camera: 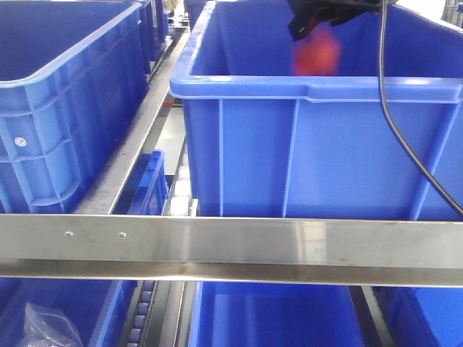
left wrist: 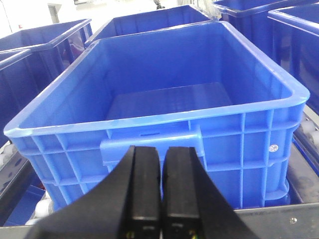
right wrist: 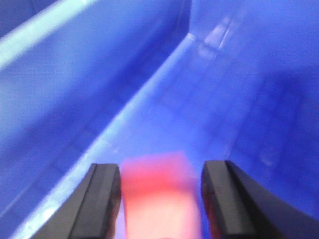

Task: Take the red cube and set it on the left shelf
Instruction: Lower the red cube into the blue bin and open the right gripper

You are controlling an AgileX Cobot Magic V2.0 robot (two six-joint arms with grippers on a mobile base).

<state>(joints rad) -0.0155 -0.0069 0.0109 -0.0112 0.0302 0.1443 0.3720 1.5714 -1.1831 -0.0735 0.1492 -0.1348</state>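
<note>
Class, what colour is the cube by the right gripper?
The cube is red, clearest in right wrist view.

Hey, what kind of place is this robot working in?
Probably a warehouse or factory storage area: rows of large blue crates sit on a steel rack with roller tracks and a flat brushed front rail.
</note>
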